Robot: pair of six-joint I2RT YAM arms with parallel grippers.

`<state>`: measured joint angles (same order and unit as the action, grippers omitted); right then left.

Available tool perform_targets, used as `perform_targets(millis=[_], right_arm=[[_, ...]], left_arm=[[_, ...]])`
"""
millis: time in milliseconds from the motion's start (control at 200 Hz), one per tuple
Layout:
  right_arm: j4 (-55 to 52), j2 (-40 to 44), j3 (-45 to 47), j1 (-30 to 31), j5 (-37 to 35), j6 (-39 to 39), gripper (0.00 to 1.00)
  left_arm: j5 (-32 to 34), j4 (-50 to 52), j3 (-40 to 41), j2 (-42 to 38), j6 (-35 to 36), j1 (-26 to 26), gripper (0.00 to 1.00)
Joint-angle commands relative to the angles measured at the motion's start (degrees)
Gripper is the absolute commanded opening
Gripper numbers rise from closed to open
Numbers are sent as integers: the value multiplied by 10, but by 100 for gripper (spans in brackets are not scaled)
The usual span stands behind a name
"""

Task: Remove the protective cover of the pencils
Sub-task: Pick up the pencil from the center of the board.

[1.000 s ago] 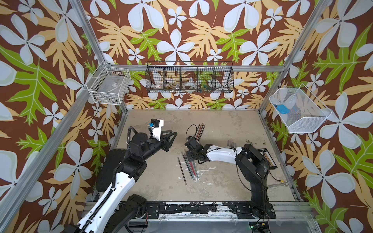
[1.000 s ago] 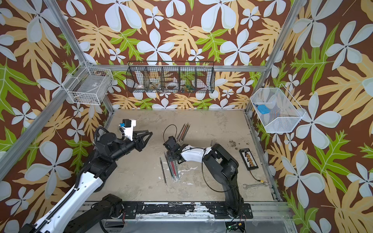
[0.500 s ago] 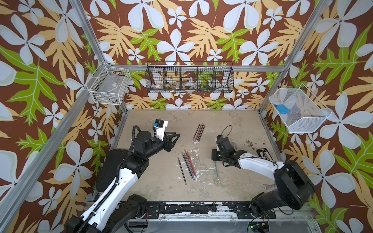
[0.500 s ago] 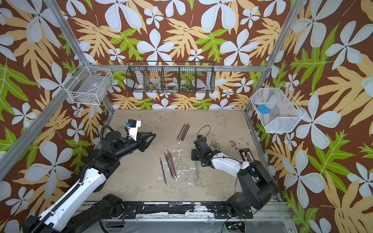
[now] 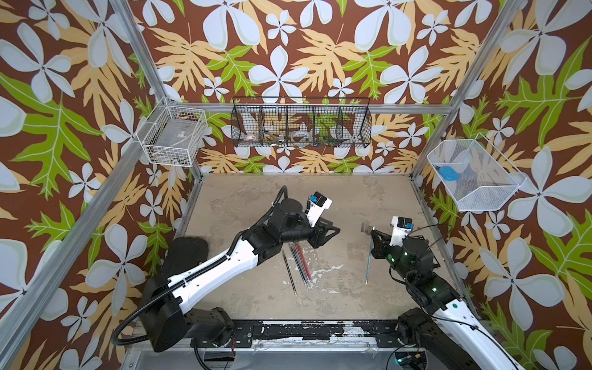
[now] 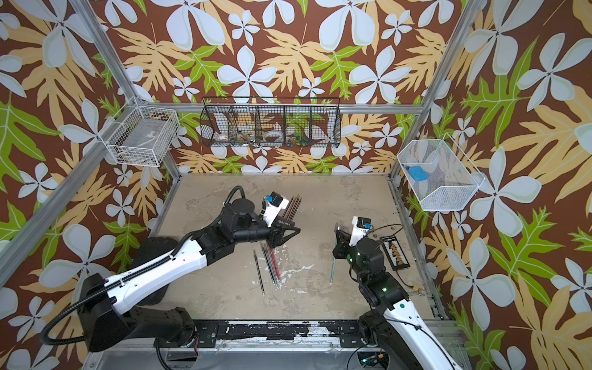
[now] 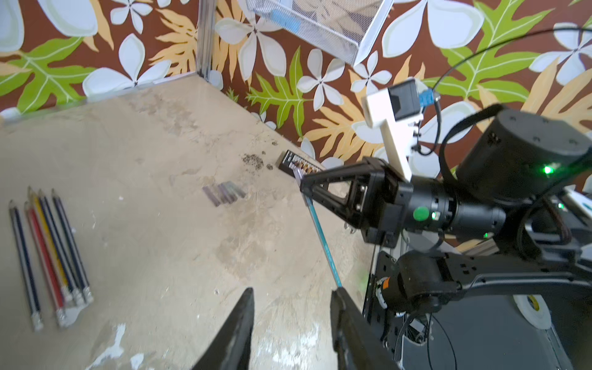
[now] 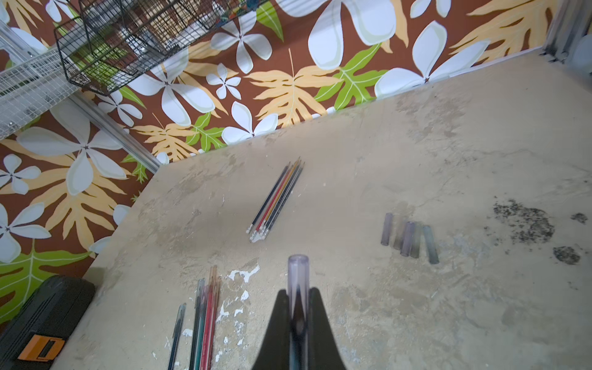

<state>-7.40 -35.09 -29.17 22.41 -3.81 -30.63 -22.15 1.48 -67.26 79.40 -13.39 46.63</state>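
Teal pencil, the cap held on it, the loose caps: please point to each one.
Teal pencil [image 7: 321, 237]: left wrist view, middle of the shaft.
Held cap [image 8: 298, 272]: right wrist view, clear tube wall.
Loose caps [image 8: 407, 238]: right wrist view, middle cap of the row.

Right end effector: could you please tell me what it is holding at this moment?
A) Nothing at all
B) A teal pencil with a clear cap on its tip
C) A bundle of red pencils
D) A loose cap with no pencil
B: in the left wrist view the right end effector pinches the teal pencil near one end, and the right wrist view shows the clear cap on its tip.
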Motion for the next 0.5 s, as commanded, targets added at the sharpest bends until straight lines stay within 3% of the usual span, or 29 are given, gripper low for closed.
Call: perform_targets(millis=[0, 185, 495], right_arm=[[-39, 2, -8, -1, -15, 4, 0], [-21, 8, 9, -1, 23, -23, 0], [-48, 4, -15, -2, 27, -32, 0]], left_arm=[[-23, -16, -21, 25, -1, 3, 41], [-20, -52, 28, 41, 8, 3, 41], [-100, -60, 17, 83, -24, 3, 38]])
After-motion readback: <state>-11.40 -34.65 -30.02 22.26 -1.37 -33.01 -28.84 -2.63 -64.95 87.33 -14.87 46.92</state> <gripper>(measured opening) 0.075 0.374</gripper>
